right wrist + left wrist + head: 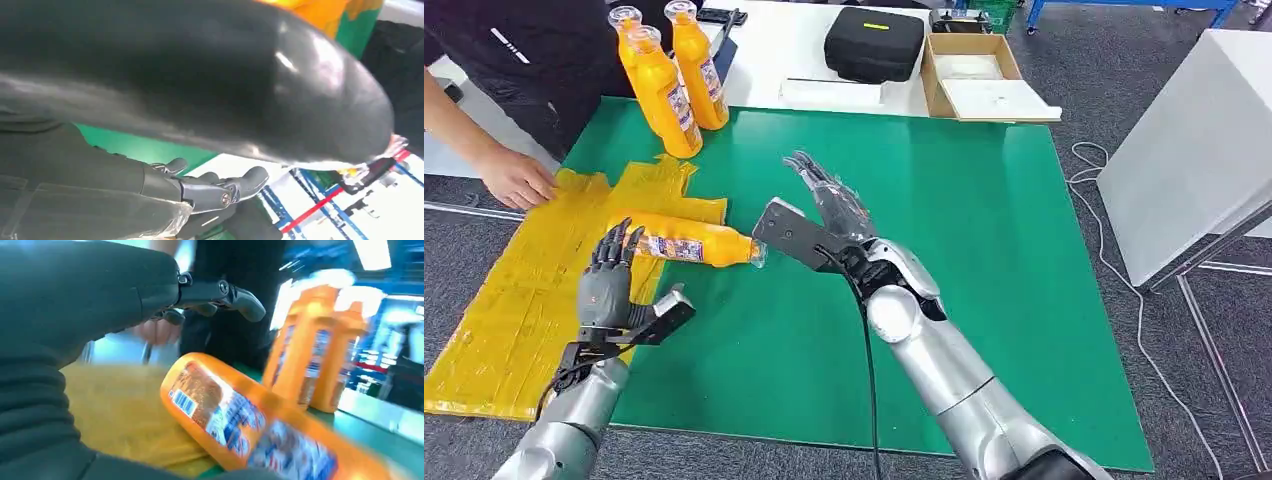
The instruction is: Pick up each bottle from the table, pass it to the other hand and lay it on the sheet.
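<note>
Reaching over the yellow sheet (519, 300), the left hand (609, 280) hangs with its fingers spread and nothing in them, its fingertips just at the base of the lying bottle (689, 242). That bottle rests on its side, its base on the sheet and its neck out over the green mat (984, 260). Beside the neck, the right hand (829, 200) is stretched flat and released, holding nothing. Farther back, a person's hand (516, 178) presses the sheet's edge, and three standing bottles (669, 80) cluster at the mat's far corner.
</note>
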Robot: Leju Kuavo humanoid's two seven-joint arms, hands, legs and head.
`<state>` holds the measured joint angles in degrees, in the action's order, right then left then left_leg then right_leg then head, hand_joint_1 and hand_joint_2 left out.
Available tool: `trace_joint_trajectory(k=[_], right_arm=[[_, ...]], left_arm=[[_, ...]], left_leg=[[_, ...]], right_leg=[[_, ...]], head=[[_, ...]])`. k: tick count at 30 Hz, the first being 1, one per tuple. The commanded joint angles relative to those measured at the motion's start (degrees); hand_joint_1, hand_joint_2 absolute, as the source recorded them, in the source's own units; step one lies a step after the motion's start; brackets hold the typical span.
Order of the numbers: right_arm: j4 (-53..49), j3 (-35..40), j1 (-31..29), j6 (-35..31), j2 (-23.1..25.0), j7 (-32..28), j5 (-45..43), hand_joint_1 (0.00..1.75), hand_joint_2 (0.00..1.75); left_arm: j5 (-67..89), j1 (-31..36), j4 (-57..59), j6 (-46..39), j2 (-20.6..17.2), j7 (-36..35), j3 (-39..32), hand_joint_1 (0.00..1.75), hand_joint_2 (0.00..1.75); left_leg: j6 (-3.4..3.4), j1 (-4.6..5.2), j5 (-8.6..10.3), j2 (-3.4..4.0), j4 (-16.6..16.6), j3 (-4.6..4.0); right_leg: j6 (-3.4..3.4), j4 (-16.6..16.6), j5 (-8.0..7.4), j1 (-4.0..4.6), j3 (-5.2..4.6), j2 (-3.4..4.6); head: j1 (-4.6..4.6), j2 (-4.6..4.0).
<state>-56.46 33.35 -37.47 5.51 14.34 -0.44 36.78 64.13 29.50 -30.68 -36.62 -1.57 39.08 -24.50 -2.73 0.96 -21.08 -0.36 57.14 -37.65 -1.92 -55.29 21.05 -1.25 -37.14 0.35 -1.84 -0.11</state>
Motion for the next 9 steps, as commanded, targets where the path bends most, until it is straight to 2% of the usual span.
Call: trace_joint_trajectory(k=[1,4,6,7,9], right_arm=[[3.56,-0.79,-2.76,-0.84,0.49,-1.44,-0.95,0.00,0.00],[3.52,-3.25,-1.12,-6.32,1.58,-7.21,-1.88,0.00,0.00],[8.32,-3.34,-0.68,-12.87,4.63,-11.36,-1.68,0.00,0.00],[11.50,-1.92,-1.34,-15.42,5.66,-12.44,-2.34,0.00,0.00],[12.01,-1.04,-1.61,-16.06,5.66,-12.31,-3.11,0.00,0.00]], left_arm=[[-17.77,6.93,6.29,11.55,-0.46,0.92,-2.28,0.00,0.00],[-37.55,8.50,1.82,25.60,-1.69,0.92,-0.84,0.00,0.00],[-48.88,6.14,-4.16,33.57,-4.82,0.92,2.44,0.00,0.00],[-52.03,5.10,-5.62,34.13,-6.53,0.42,4.99,0.00,0.00],[-52.80,4.76,-6.07,34.12,-6.85,0.16,5.61,0.00,0.00]], left_leg=[[0.18,-0.08,-0.07,-0.05,0.04,0.16],[0.20,-0.11,-0.07,-0.16,0.08,0.13],[0.22,-0.15,-0.11,-0.05,0.08,0.18],[0.18,-0.13,-0.09,0.13,0.04,0.16],[0.24,-0.14,-0.16,0.23,0.04,0.27]], right_leg=[[0.11,-0.02,0.08,0.07,0.19,-0.08],[0.12,-0.04,0.11,0.11,0.21,-0.20],[0.13,-0.01,0.10,0.14,0.24,-0.09],[0.11,0.03,0.03,0.12,0.18,0.08],[0.16,-0.01,0.07,0.12,0.25,0.19]], head=[[0.00,0.00],[0.00,0.00],[0.00,0.00],[0.00,0.00],[0.00,0.00]])
